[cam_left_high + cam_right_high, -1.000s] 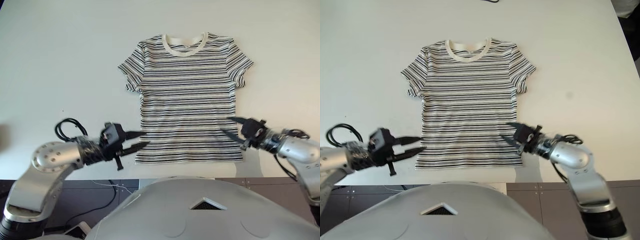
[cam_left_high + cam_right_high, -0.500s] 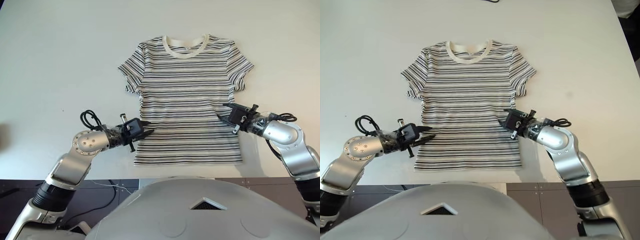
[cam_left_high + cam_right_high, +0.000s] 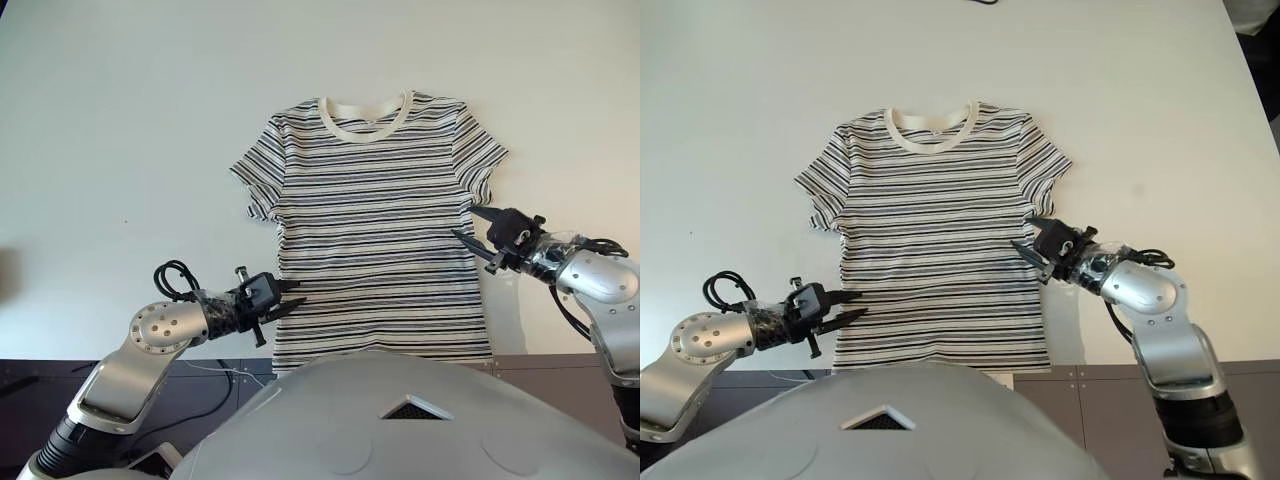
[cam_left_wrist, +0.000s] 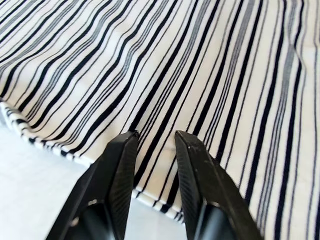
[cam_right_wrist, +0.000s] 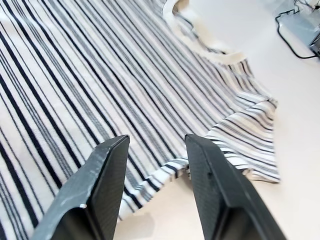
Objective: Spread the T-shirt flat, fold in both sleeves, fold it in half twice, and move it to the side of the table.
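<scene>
A black-and-white striped T-shirt (image 3: 375, 220) lies face up on the white table (image 3: 130, 150), cream collar (image 3: 364, 113) at the far end, both sleeves spread out. Its hem reaches the table's near edge. My left gripper (image 3: 288, 298) hovers low at the shirt's lower left side edge, open with a narrow gap; the left wrist view shows its fingertips (image 4: 122, 150) just above the striped cloth (image 4: 210, 65), holding nothing. My right gripper (image 3: 478, 233) sits at the shirt's right side seam below the sleeve, partly open, with the shirt's edge (image 5: 165, 172) between its fingers (image 5: 107, 165).
Bare white tabletop stretches wide to the left of the shirt and somewhat less to the right (image 3: 1160, 120). A dark cable (image 3: 980, 2) pokes in at the far edge. The table's right edge (image 3: 1252, 70) runs along the far right.
The shirt has slid toward the near edge and lies longer. My left gripper came back toward me along the left side; my right gripper moved outward off the cloth to the right seam.
</scene>
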Robot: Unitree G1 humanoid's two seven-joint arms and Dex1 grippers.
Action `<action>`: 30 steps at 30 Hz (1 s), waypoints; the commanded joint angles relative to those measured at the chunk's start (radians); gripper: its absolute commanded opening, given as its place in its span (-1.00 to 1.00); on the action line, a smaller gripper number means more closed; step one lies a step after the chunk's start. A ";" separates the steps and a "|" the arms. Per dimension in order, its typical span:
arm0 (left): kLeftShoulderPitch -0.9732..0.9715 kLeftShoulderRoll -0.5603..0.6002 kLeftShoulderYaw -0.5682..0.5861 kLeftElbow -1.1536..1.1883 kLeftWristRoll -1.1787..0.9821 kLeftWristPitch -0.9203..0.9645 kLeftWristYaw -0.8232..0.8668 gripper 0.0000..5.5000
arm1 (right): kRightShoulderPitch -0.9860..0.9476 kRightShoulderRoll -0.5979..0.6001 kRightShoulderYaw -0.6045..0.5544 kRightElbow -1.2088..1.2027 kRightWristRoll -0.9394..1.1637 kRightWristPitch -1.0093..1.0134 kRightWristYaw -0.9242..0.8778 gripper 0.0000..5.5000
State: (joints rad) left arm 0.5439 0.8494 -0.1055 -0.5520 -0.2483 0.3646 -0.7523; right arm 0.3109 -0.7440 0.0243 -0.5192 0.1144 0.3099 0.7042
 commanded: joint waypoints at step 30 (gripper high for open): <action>-0.905 0.080 -0.359 1.198 0.927 -1.043 0.465 0.01 | -0.472 0.297 0.153 0.651 -0.363 -0.332 -0.415 -0.25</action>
State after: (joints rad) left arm -0.3684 0.9233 -0.4372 0.6522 0.6630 -0.6452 -0.2394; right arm -0.1601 -0.4507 0.1808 0.1287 -0.2391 -0.0209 0.2926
